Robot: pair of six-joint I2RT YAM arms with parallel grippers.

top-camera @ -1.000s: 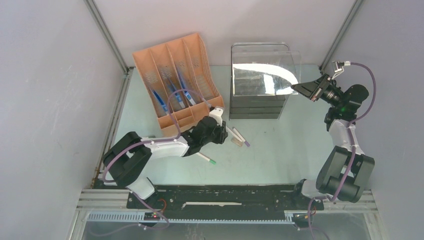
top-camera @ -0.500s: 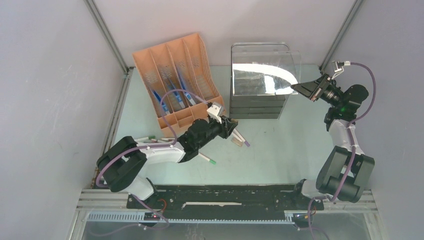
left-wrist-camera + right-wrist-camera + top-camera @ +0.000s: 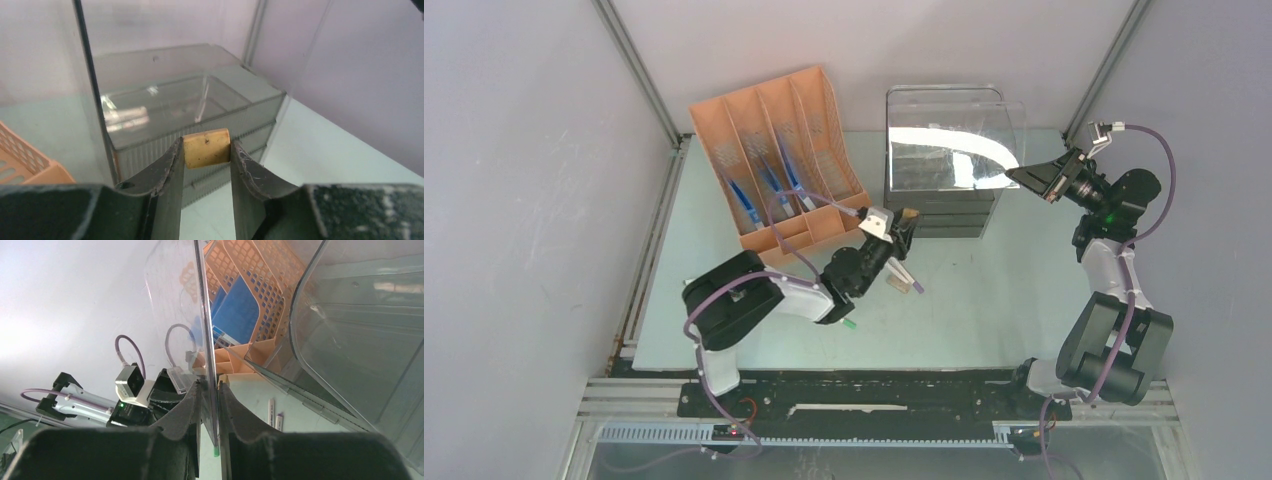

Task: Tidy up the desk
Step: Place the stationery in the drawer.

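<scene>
Mint-green tabletop (image 3: 984, 310): left pincer (image 3: 206, 146) grips tan eraser (image 3: 207, 150), drawer unit (image 3: 165, 107) just ahead; right pincer (image 3: 210, 390) pinches its clear lid (image 3: 172, 300). Advise: clear the rim before releasing.

The drawer unit (image 3: 939, 205) is glossy clear plastic, the desk (image 3: 994, 300) smooth and matt.

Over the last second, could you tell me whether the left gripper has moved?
Yes. The left gripper, holding a tan block, has swung right and toward the back of the desk, up to the grey drawer unit.
</scene>
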